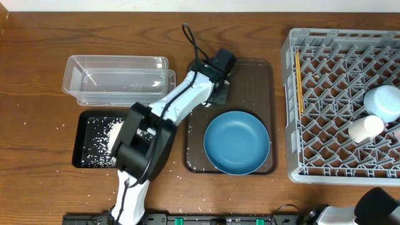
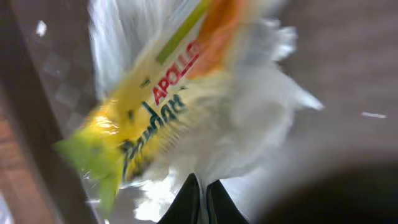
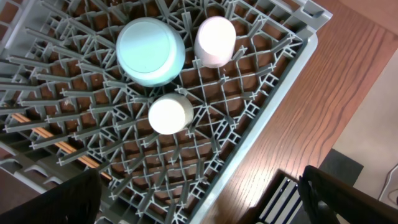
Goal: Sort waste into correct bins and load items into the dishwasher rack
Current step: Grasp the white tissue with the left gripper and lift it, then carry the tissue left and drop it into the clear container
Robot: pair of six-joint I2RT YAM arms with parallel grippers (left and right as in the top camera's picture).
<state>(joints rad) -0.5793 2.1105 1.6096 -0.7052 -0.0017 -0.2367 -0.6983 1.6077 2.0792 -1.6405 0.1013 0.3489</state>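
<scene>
Wrapper [image 2: 130, 130]: just beyond left tool [image 2: 202, 198] tips, against tissue [image 2: 255, 124]
Tool: narrow, tips together
Nearby: blue bowl [image 1: 237, 142], brown tray [image 1: 259, 87]

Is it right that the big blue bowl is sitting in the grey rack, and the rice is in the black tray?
Not quite. The overhead view shows the large blue bowl on the brown tray, not in the grey rack. The rice is in the black tray, as you said.
</scene>
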